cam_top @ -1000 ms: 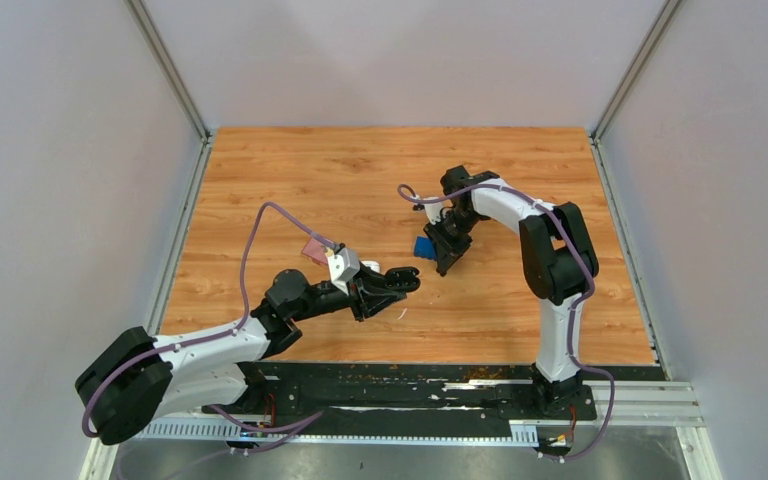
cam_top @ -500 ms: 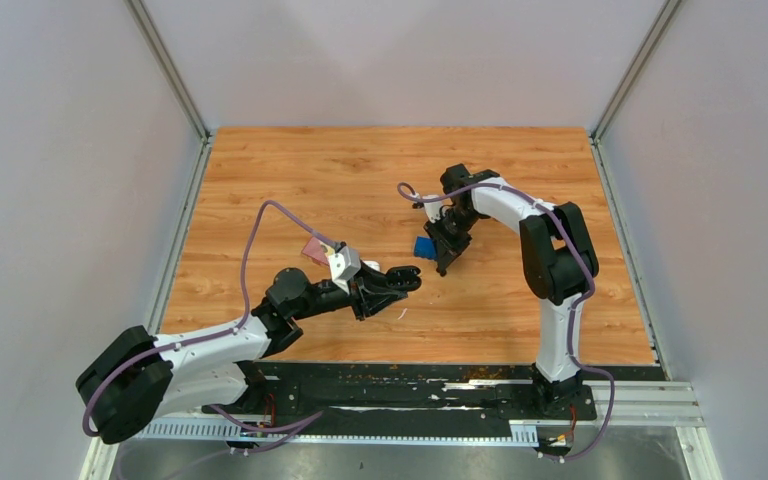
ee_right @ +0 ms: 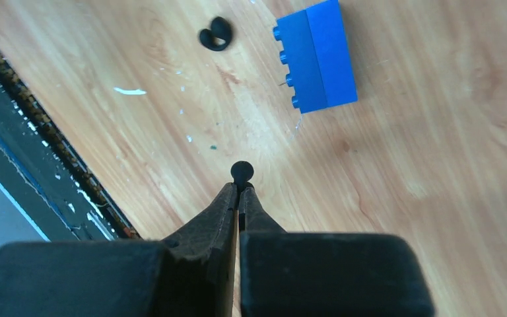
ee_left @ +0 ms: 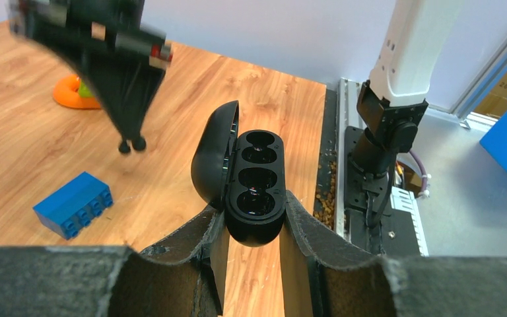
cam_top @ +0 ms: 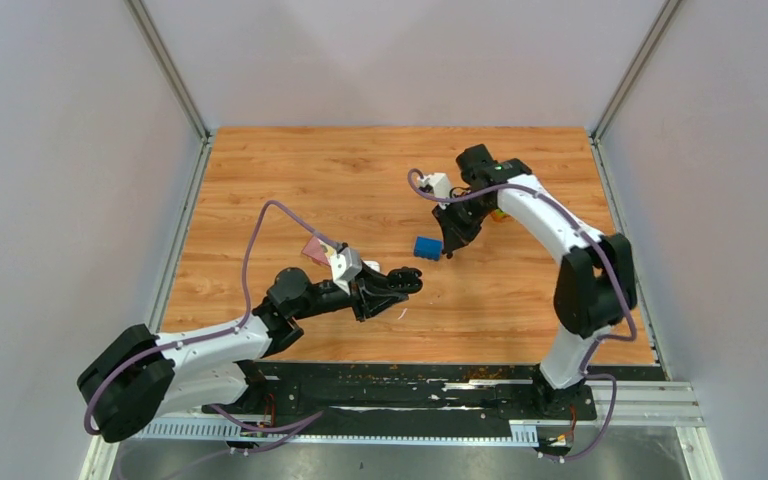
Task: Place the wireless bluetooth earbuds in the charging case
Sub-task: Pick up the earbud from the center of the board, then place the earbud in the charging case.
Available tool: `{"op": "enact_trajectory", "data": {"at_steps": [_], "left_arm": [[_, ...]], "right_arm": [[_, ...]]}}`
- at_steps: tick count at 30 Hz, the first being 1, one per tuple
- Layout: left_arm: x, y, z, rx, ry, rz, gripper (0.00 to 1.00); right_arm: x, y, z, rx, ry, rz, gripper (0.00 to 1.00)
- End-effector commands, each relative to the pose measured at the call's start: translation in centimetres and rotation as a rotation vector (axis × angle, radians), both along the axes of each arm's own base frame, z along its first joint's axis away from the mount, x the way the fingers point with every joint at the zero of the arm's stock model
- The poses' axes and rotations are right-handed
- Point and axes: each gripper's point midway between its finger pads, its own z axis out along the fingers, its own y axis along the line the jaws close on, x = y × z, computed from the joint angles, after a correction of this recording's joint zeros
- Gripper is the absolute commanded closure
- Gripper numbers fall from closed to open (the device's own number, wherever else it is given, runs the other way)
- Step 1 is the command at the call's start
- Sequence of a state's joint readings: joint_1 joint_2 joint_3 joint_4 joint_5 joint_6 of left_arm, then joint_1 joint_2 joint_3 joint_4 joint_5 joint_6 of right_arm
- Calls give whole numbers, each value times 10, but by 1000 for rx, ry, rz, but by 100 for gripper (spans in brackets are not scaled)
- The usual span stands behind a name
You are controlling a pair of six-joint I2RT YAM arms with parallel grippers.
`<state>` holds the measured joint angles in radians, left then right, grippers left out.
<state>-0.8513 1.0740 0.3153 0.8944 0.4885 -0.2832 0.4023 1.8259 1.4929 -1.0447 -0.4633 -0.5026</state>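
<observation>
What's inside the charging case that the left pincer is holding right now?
The charging case sits open in the left pincer. Both wells look empty, with nothing seated. Their bottoms are dark, and the lid's inner face is turned away.

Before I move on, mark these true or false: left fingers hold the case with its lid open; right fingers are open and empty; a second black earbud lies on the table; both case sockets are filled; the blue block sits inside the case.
1. The left fingers hold the charging case with its lid open. True.
2. The right fingers are open and empty. False: they are shut on a black earbud.
3. A second black earbud lies on the table. True.
4. Both case sockets are filled. False: both look empty in the left wrist view.
5. The blue block sits inside the case. False: it lies on the table.
</observation>
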Motion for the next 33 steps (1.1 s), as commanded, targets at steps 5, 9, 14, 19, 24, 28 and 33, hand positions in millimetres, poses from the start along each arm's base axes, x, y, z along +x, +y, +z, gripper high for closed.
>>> {"op": "enact_trajectory", "data": {"at_steps": [5,9,14,19,24,28,33], "left_arm": [[-2,-10,16,-37,-18,-58,100],[-4,-13,13,-31,-16,-79,100],[-5,-17,9,-25,-8,-102,100],[-7,-19,9,-27,-6,-123,100],[-8,-20,7,-19,-12,-132,100],[-7,-19,5,-3,-19,-126,100],[-6,-19,4,8,-37,-122,100]], "right_arm": [[-28,-5,99,136,-260,218,100],[-56,-10,122,181,-300,322,100],[-92,-13,164,259,-401,462,100],[-118,0,186,305,-436,547,100],[-122,15,192,322,-431,598,100],[-129,30,195,303,-413,669,100],[-142,50,195,282,-349,746,100]]}}
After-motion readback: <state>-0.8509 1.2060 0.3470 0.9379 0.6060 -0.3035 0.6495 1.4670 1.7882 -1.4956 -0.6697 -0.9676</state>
